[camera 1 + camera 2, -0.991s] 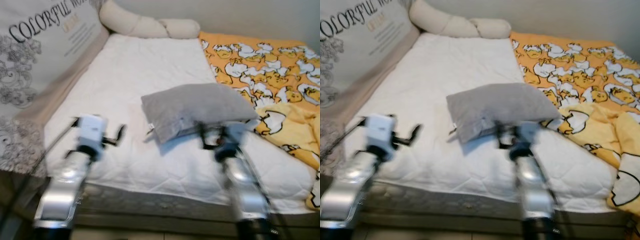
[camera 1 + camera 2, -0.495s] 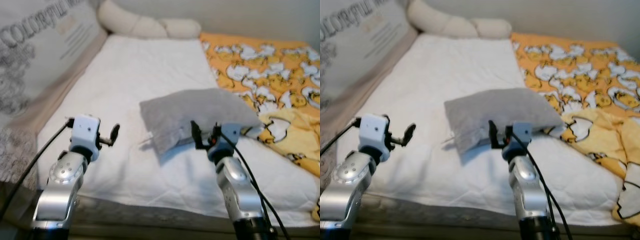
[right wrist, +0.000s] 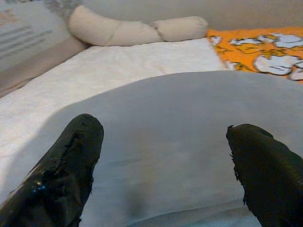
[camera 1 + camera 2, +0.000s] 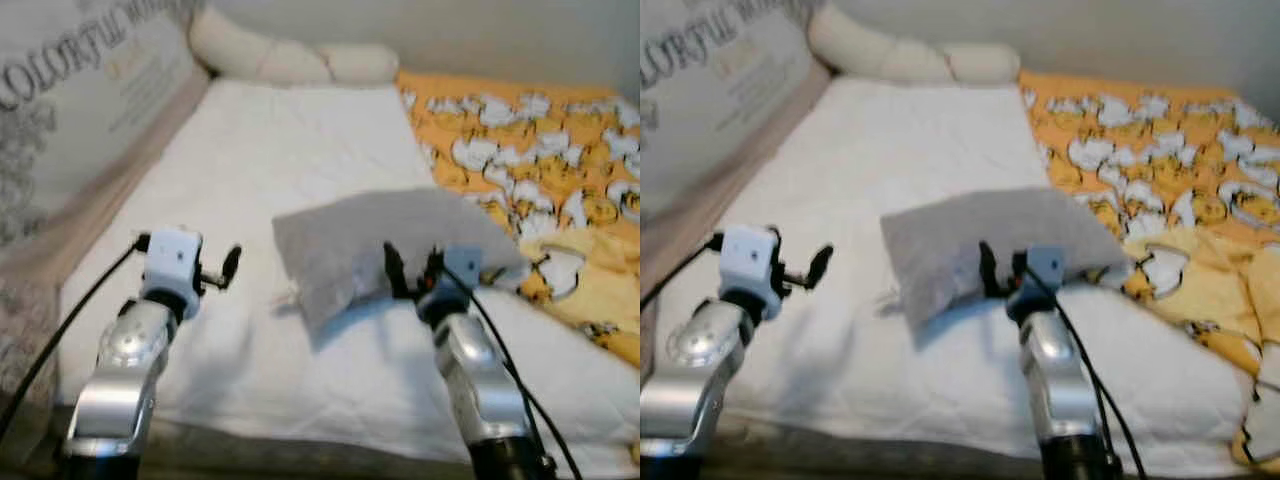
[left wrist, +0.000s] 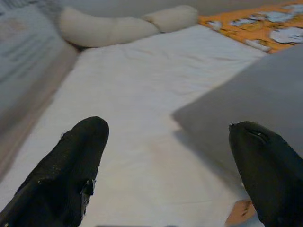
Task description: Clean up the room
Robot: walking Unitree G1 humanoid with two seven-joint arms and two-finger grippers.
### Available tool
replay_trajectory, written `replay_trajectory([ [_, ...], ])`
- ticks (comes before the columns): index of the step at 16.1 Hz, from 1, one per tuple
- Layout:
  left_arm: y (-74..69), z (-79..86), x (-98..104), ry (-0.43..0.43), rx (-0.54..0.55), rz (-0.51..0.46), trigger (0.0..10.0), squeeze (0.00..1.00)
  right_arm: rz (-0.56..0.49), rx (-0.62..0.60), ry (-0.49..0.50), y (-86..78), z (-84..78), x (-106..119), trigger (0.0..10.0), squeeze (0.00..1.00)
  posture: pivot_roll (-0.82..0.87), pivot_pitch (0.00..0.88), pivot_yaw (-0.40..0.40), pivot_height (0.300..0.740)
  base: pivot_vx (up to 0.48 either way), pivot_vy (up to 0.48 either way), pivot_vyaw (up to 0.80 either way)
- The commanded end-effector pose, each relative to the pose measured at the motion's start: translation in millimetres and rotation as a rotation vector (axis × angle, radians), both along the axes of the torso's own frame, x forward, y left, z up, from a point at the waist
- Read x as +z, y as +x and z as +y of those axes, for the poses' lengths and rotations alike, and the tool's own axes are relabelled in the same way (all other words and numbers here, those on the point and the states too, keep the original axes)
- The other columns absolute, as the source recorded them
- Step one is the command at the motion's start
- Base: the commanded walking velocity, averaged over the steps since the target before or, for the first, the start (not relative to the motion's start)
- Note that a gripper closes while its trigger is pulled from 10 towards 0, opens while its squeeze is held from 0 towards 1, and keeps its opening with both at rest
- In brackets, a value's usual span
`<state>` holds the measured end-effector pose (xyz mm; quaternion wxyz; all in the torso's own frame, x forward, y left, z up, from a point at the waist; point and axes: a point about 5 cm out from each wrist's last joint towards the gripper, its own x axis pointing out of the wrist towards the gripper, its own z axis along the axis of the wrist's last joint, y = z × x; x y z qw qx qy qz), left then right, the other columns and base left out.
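White mattress [image 4: 290, 150] runs w/ a printed headboard [image 4: 70, 110] along its left and a cream bolster [image 4: 290, 60] at the far end. Left gripper [image 4: 215, 272] hovers over bare sheet, fingers spread, holding nothing. Grey pillow [image 4: 390, 240] lies mid-bed; right gripper [image 4: 410, 268] at its near edge, fingers apart, not clamped. Orange duck blanket [image 4: 530, 140] covers the right side.

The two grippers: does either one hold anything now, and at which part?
Nothing is held. The right gripper is open just before the grey pillow; the left gripper is open above the white sheet.
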<state>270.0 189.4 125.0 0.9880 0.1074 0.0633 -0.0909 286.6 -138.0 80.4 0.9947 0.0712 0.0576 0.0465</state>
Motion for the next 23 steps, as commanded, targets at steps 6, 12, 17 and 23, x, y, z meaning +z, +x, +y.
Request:
replay_trajectory([
  [6,0.4,-5.1,1,0.006,-0.024,-0.004,10.0,0.00,-0.001,-0.028,0.000,0.9,-6.8,2,10.0,0.00,0.01,0.000,-0.024,0.740,0.143,0.000,0.00],
  [12,-2.2,-6.2,0,0.032,-0.063,0.019,10.0,0.00,0.072,-0.075,0.013,1.3,-13.5,-7,10.0,0.00,0.00,0.000,-0.024,0.740,0.000,0.000,0.00],
  [17,-11.1,-15.9,-1,0.104,-0.247,0.068,10.0,0.00,0.277,-0.159,0.145,17.6,-26.9,-21,10.0,1.00,0.02,0.000,-0.042,0.740,0.000,0.000,0.00],
  [23,-21.9,-21.3,-2,0.194,-0.467,0.144,10.0,0.00,0.409,-0.199,0.491,42.5,-19.8,-28,10.0,1.00,0.04,0.000,-0.040,0.740,0.000,0.000,0.00],
])
